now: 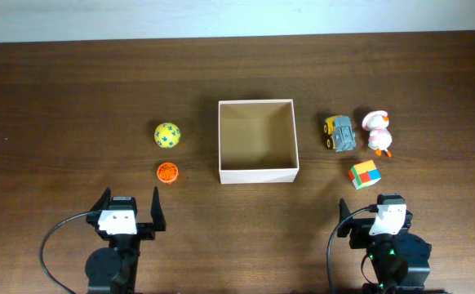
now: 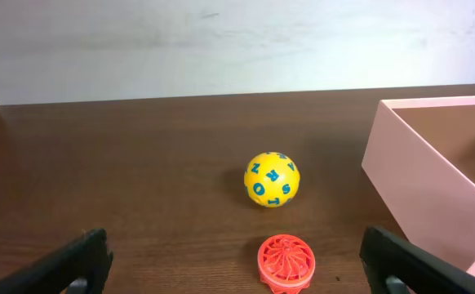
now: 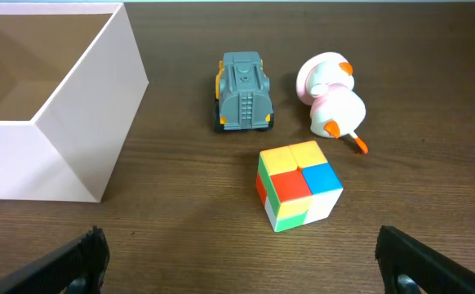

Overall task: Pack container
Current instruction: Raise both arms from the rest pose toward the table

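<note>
The container point(image 1: 258, 173) is a square white box with a tan inside, standing empty at the table's middle; it also shows in the left wrist view point(image 2: 417, 175) and the right wrist view point(image 3: 74, 131). Left of it lie a yellow ball with blue letters point(image 1: 167, 135) point(image 2: 272, 180) and an orange round toy point(image 1: 168, 172) point(image 2: 286, 262). Right of it lie a grey toy truck point(image 1: 339, 133) point(image 3: 244, 90), a white and pink duck point(image 1: 377, 132) point(image 3: 331, 98) and a coloured cube point(image 1: 364, 173) point(image 3: 299, 185). My left gripper point(image 1: 128, 209) point(image 2: 237, 273) and right gripper point(image 1: 376, 214) point(image 3: 241, 265) are open and empty near the front edge.
The table is dark brown wood point(image 1: 74, 98). A pale wall runs along the far edge point(image 1: 237, 16). Black cables loop by both arm bases at the front.
</note>
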Robot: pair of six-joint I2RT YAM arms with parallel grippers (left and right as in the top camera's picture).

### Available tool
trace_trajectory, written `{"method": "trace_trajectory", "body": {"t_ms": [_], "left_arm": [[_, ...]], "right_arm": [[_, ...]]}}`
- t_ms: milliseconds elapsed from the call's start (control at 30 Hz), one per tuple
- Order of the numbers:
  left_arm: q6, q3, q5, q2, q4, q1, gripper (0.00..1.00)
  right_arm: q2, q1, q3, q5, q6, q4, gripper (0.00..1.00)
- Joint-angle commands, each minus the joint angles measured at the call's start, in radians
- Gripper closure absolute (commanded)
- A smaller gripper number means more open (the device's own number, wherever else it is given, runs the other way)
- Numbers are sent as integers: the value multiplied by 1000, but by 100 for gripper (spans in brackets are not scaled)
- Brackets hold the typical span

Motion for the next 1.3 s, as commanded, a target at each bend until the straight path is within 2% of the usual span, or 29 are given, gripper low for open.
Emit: {"method": "trace_trajectory", "body": {"t_ms": [0,1033,1167,1267], "left_arm": [[15,-9,16,-11,6,-4,1],[15,-9,19,-11,7,-4,1],[14,-9,46,-11,26,-4,1],[15,-4,63,-11,37,-4,1]], "right_arm": [[-12,-5,-6,-12,2,1,1],[-12,-5,-6,-13,6,21,1],[-12,-4,-6,-13,125,22,1],[-12,-4,-3,-25,307,32,1]]}}
